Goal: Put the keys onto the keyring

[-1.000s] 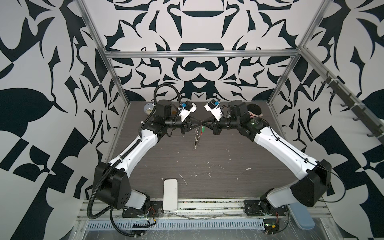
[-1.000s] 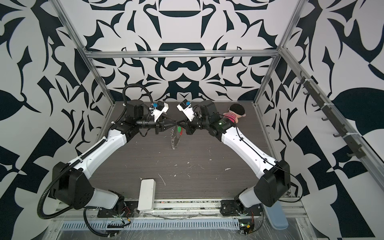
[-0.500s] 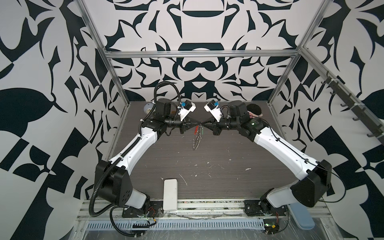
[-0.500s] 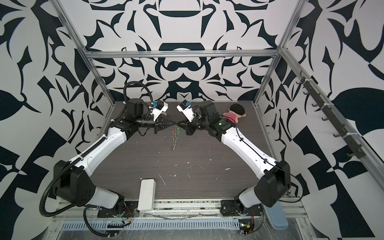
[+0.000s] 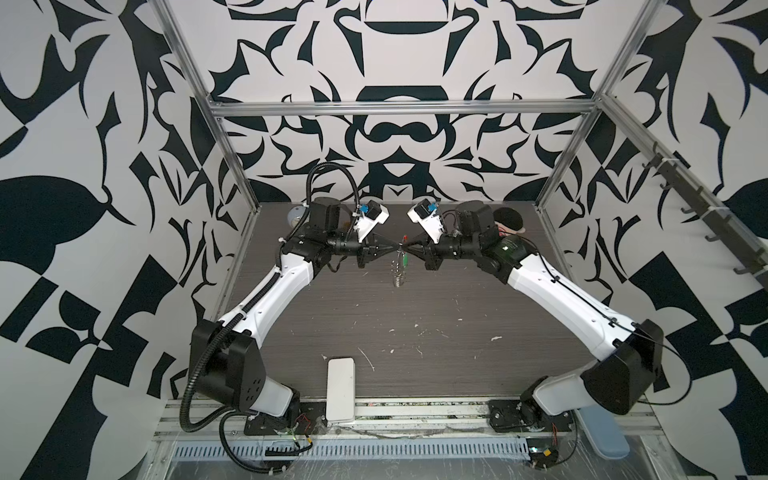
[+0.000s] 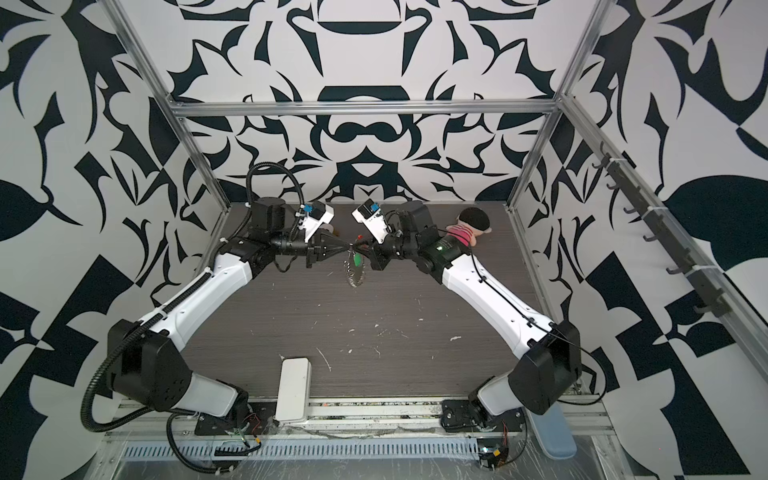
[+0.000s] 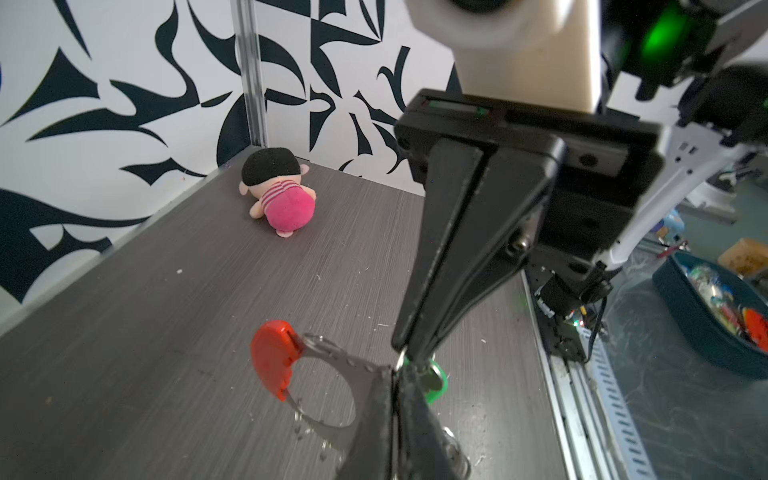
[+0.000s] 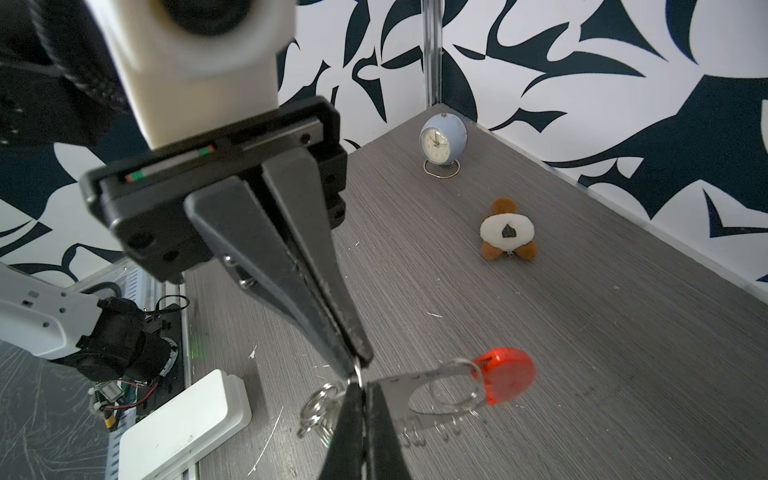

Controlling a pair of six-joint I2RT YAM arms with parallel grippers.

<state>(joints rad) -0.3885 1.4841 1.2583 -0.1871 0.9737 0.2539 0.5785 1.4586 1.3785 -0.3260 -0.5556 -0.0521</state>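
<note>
Left wrist view: left jaws and right jaws, tip to tip, both clench the keyring (image 7: 272, 361); green key (image 7: 436, 382) alongside.

Left claw (image 5: 397, 248) nearly closed, now pinching the keyring (image 5: 399, 276) top

Bold black-and-white swirling shapes cover the walls (image 5: 399, 50) on three sides of me, framed by silver aluminium bars (image 5: 399, 109). My tabletop (image 5: 415, 365) is dark grey with a fine wood grain, scattered with small white flecks (image 5: 494, 338). A rail of dark hooks (image 6: 681, 266) runs along the wall to my right. The light is soft and even.
</note>
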